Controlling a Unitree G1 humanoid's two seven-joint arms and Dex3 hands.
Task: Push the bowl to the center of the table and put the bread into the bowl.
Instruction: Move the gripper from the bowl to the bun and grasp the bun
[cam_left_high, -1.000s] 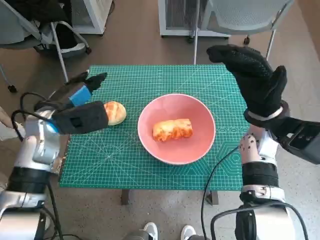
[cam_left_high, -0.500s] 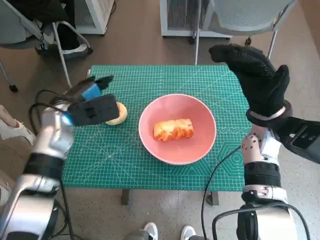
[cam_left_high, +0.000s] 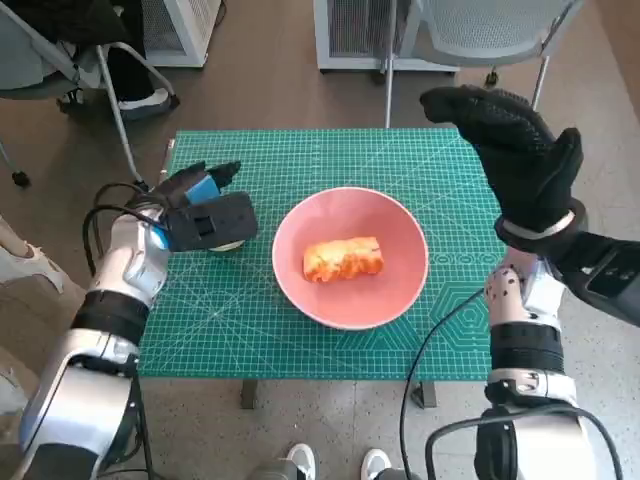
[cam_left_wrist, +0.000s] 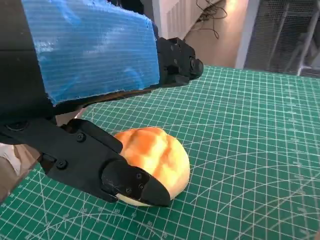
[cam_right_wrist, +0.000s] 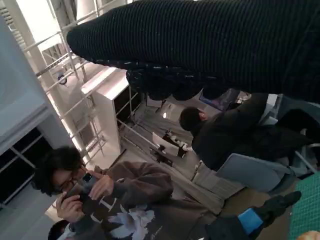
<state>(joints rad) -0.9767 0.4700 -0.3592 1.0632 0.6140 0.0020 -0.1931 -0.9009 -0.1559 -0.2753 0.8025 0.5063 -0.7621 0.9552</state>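
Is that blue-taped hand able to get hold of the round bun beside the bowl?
Probably yes: the left hand is right over the round bun, with one finger beside it and nothing between them.

We see the pink bowl (cam_left_high: 350, 257) holding bread (cam_left_high: 343, 259) mid-table, our left hand (cam_left_high: 205, 212) near the left edge, right hand (cam_left_high: 515, 150) raised over the right edge.

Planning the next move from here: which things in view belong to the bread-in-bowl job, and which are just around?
Belongs to the job:
pink bowl, mid-table
long bread lying in it
round bun on the mat, left hand right over it
right hand raised, holding nothing

Just around:
green cutting mat
chairs behind the table
people in the right wrist view
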